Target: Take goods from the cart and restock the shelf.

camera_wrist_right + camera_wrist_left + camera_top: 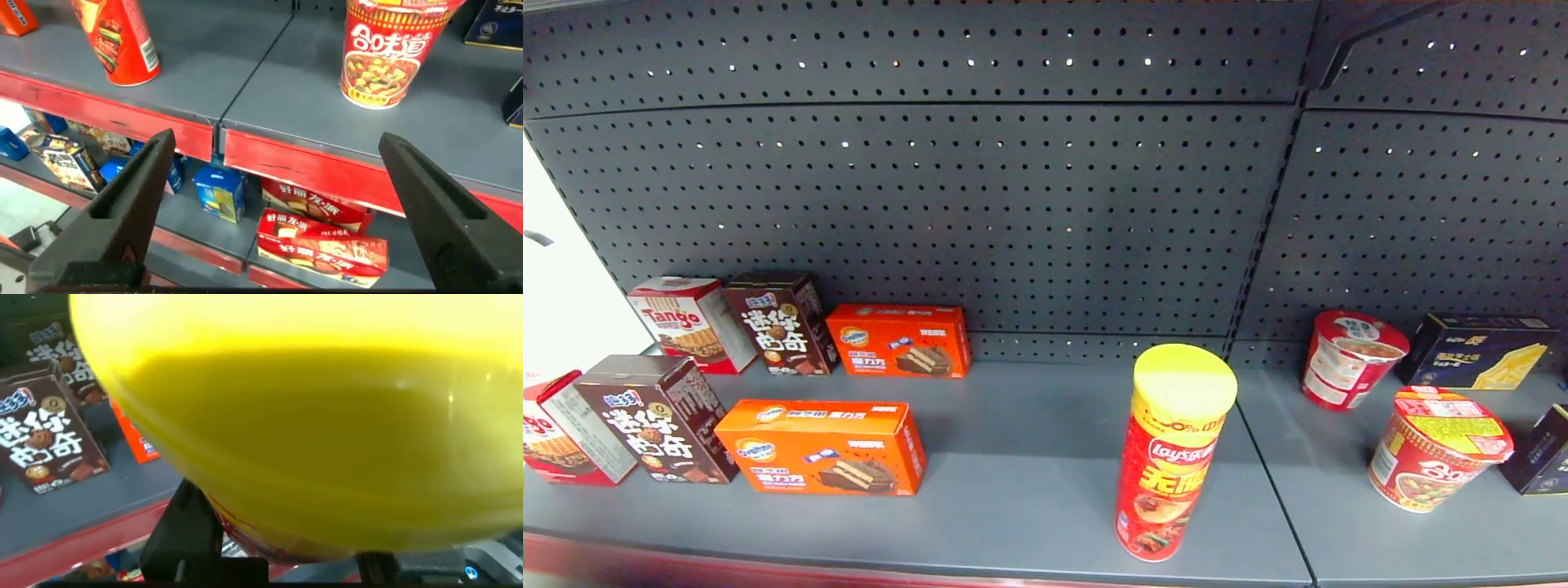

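- Your left gripper (278,559) is clamped on a yellow-lidded can (310,416), with a dark finger on each side of its red body. The lid faces the wrist camera, just in front of the shelf (98,502) and its red front edge.
- Your right gripper (282,204) hangs wide open with nothing between its fingers. It sits in front of and below the shelf edge, aimed at the stretch between the standing chip can (1176,453) and the noodle cup (1433,449).
- The standing chip can is upright near the shelf's front (well apart from the orange box (825,447)).
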Motion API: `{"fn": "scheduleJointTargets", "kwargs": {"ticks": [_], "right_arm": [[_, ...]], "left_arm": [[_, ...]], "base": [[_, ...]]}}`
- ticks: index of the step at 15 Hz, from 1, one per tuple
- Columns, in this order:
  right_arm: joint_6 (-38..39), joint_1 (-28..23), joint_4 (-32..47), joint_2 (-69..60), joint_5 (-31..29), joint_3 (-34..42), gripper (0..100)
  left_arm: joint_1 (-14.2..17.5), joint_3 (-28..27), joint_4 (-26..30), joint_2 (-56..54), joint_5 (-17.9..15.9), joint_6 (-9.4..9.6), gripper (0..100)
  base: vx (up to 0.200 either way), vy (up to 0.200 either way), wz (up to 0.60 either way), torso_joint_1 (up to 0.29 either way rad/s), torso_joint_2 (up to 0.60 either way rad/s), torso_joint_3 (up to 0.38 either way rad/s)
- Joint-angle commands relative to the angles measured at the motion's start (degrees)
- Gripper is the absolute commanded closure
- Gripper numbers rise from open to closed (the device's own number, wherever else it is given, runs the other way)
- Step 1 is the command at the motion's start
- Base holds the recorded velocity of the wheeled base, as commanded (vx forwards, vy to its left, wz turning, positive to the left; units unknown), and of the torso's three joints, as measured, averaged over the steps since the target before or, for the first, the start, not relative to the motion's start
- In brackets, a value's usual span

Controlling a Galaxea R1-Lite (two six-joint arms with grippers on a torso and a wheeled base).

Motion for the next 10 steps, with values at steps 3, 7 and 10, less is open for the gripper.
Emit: {"fn": "scheduleJointTargets", "kwargs": {"ticks": [3, 7, 10], "right_arm": [[0.0, 0.0, 0.1, 0.2, 0.0, 0.0, 0], [0.0, 0.0, 0.0, 0.2, 0.0, 0.0, 0], [0.0, 0.1, 0.0, 0.2, 0.1, 0.0, 0]], "left_arm": [[-0.7, -3.5, -3.4, 12.1, -0.1, 0.05, 100], [-1.6, -4.8, -4.9, 20.2, -2.2, 0.4, 100], [-2.7, -4.0, -14.6, 25.9, -2.3, 0.14, 100]], "base": [[0.0, 0.0, 0.0, 0.0, 0.0, 0.0], [0.0, 0.0, 0.0, 0.0, 0.0, 0.0], [0.0, 0.0, 0.0, 0.0, 0.0, 0.0]]}}
